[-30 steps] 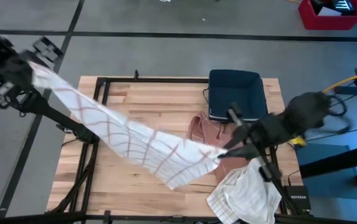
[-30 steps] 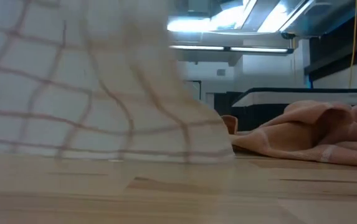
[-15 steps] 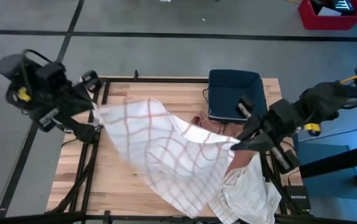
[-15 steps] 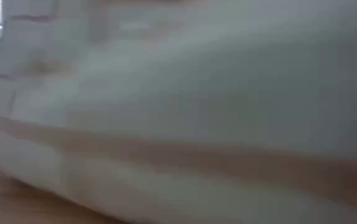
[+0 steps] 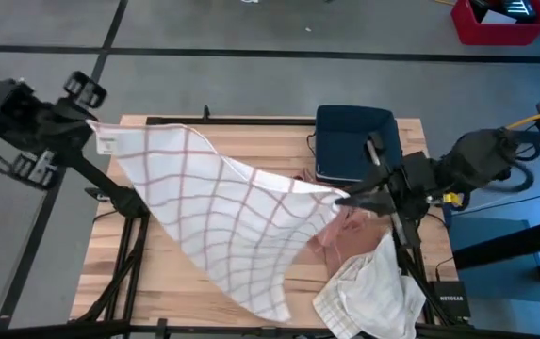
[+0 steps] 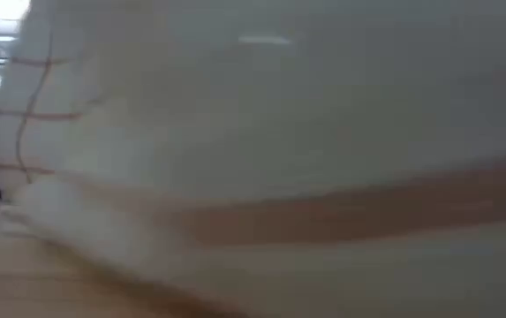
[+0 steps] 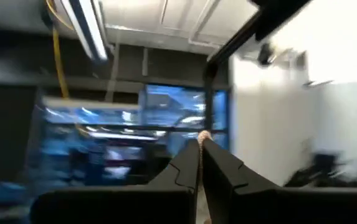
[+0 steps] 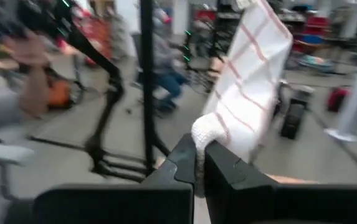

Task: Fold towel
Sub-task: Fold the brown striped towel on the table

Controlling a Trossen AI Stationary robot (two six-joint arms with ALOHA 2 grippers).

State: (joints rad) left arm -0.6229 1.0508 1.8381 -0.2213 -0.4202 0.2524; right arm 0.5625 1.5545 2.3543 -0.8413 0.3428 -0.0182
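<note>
The towel point(image 5: 232, 221), white with red checks, hangs spread as a wide sheet between my two grippers above the wooden table point(image 5: 175, 282). Its free lower corner point(image 5: 268, 309) reaches toward the table's near edge. In the low view the towel point(image 6: 279, 159) fills almost the whole picture. My left gripper point(image 5: 98, 139) is shut on one towel corner off the table's far left corner. My right gripper point(image 5: 341, 200) is shut on another corner over the table's right half. My left gripper pinches a towel corner point(image 5: 109, 143) between its two fingers, coming from the table's left side; only a scrap of cloth point(image 7: 201, 135) shows at the fingertips. The towel runs taut from there. My right gripper pinches a bunched corner point(image 8: 204, 132) between its two fingers, level, from the table's right side. The towel point(image 8: 253, 74) stretches away from it, lifted.
A pink cloth point(image 5: 337, 235) lies crumpled under my right gripper. Another white checked cloth point(image 5: 373, 294) lies at the near right corner. A dark blue bin point(image 5: 356, 141) stands at the far right. Black frame bars point(image 5: 128, 273) run along the table's left side.
My left gripper has swung in over the table's far left corner and back out to the left; my right gripper has gone a little toward the far edge. The towel, a narrow taut band before, has spread out into a wide sheet, its lower corner swung toward the near edge.
</note>
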